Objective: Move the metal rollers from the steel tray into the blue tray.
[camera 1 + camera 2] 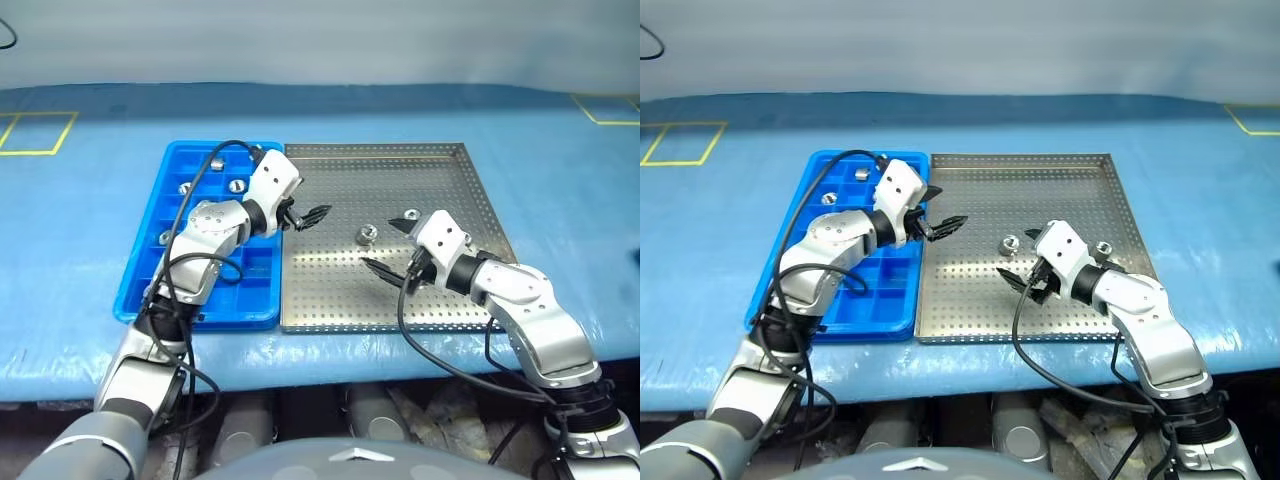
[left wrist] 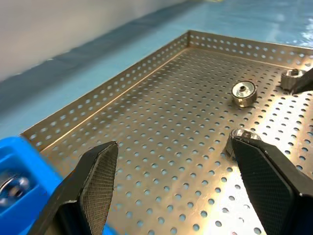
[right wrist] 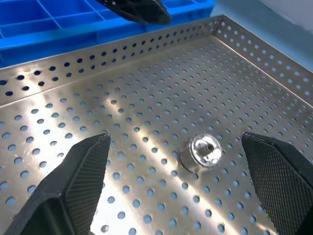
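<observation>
The steel tray [image 1: 480, 170] lies right of the blue tray [image 1: 150, 270]. One metal roller [image 1: 366, 234] stands near the steel tray's middle, and another roller [image 1: 1103, 247] sits further right, behind my right wrist. My left gripper [image 1: 306, 215] hovers open over the steel tray's left edge, pointing right towards these rollers, and it is empty. My right gripper [image 1: 392, 245] is open just right of the middle roller [image 3: 203, 151], which lies ahead between its spread fingers, untouched. Other rollers [image 1: 236, 185] rest in the blue tray's far compartments.
Both trays sit on a blue-covered table [image 1: 560, 180] with yellow tape marks [image 1: 40, 132] at the far corners. Black cables loop from both wrists over the trays. A grey wall backs the table.
</observation>
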`<state>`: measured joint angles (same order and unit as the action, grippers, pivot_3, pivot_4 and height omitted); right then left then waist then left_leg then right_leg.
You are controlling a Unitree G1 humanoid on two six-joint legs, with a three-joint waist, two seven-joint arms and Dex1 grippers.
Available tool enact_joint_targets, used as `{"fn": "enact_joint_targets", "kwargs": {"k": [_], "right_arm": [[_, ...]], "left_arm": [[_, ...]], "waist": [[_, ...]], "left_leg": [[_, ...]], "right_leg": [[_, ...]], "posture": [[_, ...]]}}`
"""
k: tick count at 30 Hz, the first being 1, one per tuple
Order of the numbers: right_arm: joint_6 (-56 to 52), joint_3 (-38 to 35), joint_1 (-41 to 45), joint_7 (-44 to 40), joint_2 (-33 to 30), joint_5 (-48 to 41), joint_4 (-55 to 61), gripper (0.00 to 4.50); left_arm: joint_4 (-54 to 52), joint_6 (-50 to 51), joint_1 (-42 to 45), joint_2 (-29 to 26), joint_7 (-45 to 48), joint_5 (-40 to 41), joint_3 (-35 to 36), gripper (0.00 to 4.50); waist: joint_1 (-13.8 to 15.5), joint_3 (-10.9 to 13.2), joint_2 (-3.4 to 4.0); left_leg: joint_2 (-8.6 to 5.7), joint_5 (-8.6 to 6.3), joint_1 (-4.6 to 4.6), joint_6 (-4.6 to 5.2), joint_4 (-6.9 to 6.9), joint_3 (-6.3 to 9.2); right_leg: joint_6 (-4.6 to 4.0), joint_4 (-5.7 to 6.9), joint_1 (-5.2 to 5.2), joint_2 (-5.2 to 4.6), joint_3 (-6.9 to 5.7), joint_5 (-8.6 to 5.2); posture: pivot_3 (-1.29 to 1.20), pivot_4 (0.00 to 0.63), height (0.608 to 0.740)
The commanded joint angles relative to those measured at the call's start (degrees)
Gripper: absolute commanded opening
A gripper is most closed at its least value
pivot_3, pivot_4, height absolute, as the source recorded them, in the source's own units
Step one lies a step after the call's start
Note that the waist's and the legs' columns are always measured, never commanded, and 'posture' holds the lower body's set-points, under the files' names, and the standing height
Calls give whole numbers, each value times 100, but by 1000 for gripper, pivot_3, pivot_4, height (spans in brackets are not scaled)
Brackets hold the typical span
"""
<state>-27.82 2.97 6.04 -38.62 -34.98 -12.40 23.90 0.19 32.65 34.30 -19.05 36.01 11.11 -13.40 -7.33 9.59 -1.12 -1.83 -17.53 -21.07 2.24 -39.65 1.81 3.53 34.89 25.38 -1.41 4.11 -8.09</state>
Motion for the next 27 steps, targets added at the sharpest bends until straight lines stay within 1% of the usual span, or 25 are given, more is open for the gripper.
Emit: {"fn": "enact_joint_targets", "kwargs": {"k": [1,3,5,8,14,19,23,26,27], "right_arm": [[-69,-266,-198,185,-37,-15,480,4500],[-117,-328,-368,287,-20,-17,638,4500],[-149,-335,-446,347,-6,-18,717,4500],[-171,-344,-516,408,-4,-26,788,4500],[-186,-363,-546,456,-20,-39,824,4500],[-183,-350,-514,465,-2,-22,804,4500],[-162,-320,-468,469,12,-15,762,4500],[-144,-296,-437,468,23,-13,727,4500],[-138,-287,-428,467,26,-10,715,4500]], "left_arm": [[746,-388,398,162,405,-144,-252,4003],[1334,-537,606,317,602,-232,-396,4003],[1735,-668,723,442,692,-278,-397,4003],[2331,-820,873,622,688,-368,-367,4003],[3012,-1026,1007,752,556,-706,-382,4003],[3309,-1020,1021,751,396,-1038,-426,4003],[3410,-974,999,742,303,-1260,-441,4003],[3405,-958,968,740,278,-1322,-400,3414],[3385,-956,954,737,285,-1326,-388,3071]], "waist": [[-102,-1,1],[-196,-1,2],[-328,-1,2],[-535,-1,2],[-895,-1,2],[-1056,-1,2],[-1081,-1,1],[-1082,-1,1],[-1082,-1,1]], "left_leg": [[0,0,-1,0,0,0],[-2,0,-4,1,-5,1],[-3,-1,-4,3,-10,1],[-4,-6,-8,12,-20,-6],[-4,-7,-5,15,-21,-19],[-4,-8,-3,17,-21,-28],[-4,-9,1,20,-21,-38],[-4,-10,4,22,-22,-44],[-4,-10,5,22,-21,-46]], "right_leg": [[2,0,1,0,0,1],[7,1,-1,1,-2,2],[37,1,-4,1,0,-13],[50,0,-2,-1,11,-10],[64,2,-1,1,29,-6],[77,2,0,2,42,-7],[86,2,-1,2,51,-3],[89,2,-1,2,58,-1],[90,2,-1,2,60,0]], "posture": [[-322,150,740],[-344,150,740],[-354,150,740],[-363,150,740],[-373,150,740],[-364,150,740],[-357,150,740],[-349,150,740],[-349,150,740]]}}
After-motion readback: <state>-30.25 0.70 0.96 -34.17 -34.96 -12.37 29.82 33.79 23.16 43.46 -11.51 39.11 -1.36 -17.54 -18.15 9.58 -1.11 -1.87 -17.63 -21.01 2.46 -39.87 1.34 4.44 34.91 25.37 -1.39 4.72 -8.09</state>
